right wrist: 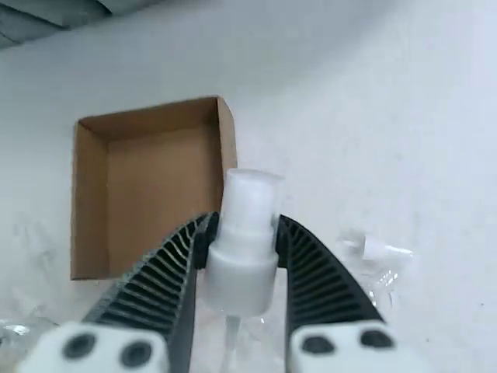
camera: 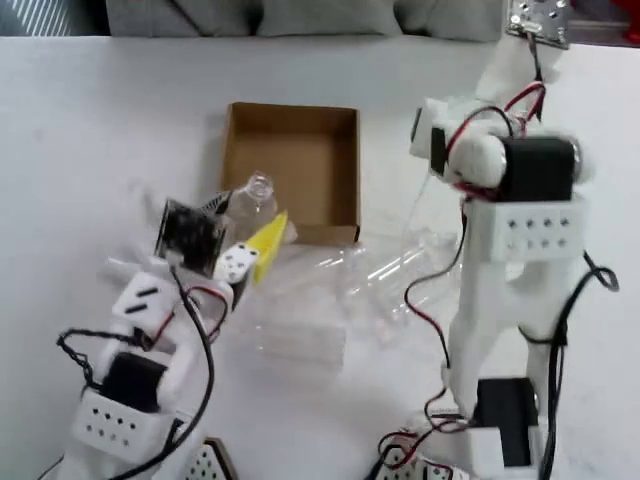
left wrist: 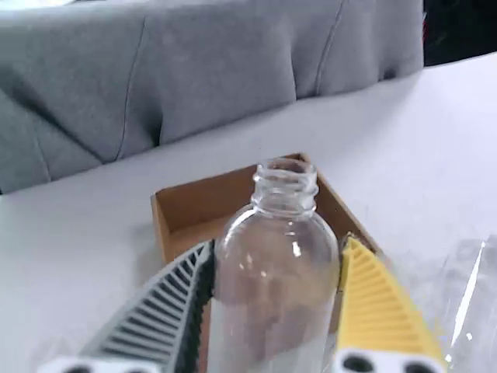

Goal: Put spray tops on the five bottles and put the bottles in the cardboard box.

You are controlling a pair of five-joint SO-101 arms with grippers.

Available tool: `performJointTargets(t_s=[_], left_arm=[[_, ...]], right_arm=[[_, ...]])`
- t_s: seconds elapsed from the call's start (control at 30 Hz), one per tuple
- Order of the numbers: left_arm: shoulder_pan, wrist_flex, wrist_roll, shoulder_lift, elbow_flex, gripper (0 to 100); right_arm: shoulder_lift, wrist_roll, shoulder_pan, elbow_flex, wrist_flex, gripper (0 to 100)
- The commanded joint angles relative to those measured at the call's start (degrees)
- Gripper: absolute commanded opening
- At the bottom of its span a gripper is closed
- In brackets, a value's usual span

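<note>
Left gripper (left wrist: 279, 250): clamped on clear bottle (left wrist: 272, 295), upright, neck uncapped, at near edge of cardboard box (left wrist: 175, 206). Right gripper (right wrist: 246, 225): clamped on white spray top (right wrist: 245, 260), nozzle up, held off to the side of the box. Loose clear bottles (camera: 380, 270) lying on white table (camera: 100, 130) just beside the box.

A white table (camera: 90, 130) runs back to a grey sofa (left wrist: 194, 70) with plump, seamed cushions, which stands just behind its far edge in soft light.
</note>
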Motion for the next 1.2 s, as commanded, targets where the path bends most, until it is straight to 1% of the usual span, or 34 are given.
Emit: performJointTargets(t_s=[0.0, 0.17, 0.3, 0.37, 0.53, 0.63, 0.77, 0.83, 0.93, 1.0, 1.1, 1.17], left_arm=[[3.4, -13.4, 0.7, -11.4, 10.8, 12], [6.3, -14.4, 0.7, -21.3, 17.7, 12], [6.3, -14.4, 0.7, -26.8, 21.3, 12], [5.9, -14.4, 0.7, -27.1, 21.7, 12], [5.9, -13.1, 0.7, -27.0, 22.6, 12], [5.9, -12.9, 0.7, -27.0, 22.8, 12], [5.8, -12.8, 0.9, -27.0, 22.7, 12], [5.6, -12.8, 4.0, -27.0, 22.5, 12], [2.7, -12.8, 11.6, -27.0, 21.8, 12], [1.3, -12.8, 15.2, -27.0, 21.5, 12], [1.4, -12.8, 16.1, -27.0, 21.6, 12], [1.5, -12.8, 16.3, -26.9, 21.7, 12]], right_arm=[[-7.1, 6.9, -1.6, -0.4, -7.0, 1.7], [-8.5, 18.4, -8.7, -0.3, -14.0, 1.8], [-8.5, 22.9, -13.5, -0.3, -19.3, 1.8], [-8.2, 23.6, -15.3, -0.3, -22.7, 1.7], [-8.7, 23.0, -19.6, -0.3, -32.0, 1.7], [-9.6, 22.5, -21.0, -0.3, -35.0, 1.7], [-11.6, 14.8, -21.2, -0.2, -35.0, 1.7], [-12.4, 11.8, -21.1, 1.3, -35.0, 1.7], [-14.4, 9.4, -21.1, 6.5, -36.0, 1.7], [-16.0, 8.7, -21.1, 11.7, -39.1, 1.7], [-20.5, 7.6, -21.1, 22.1, -46.1, 1.7], [-24.9, 7.6, -21.7, 30.2, -52.6, 1.7]])
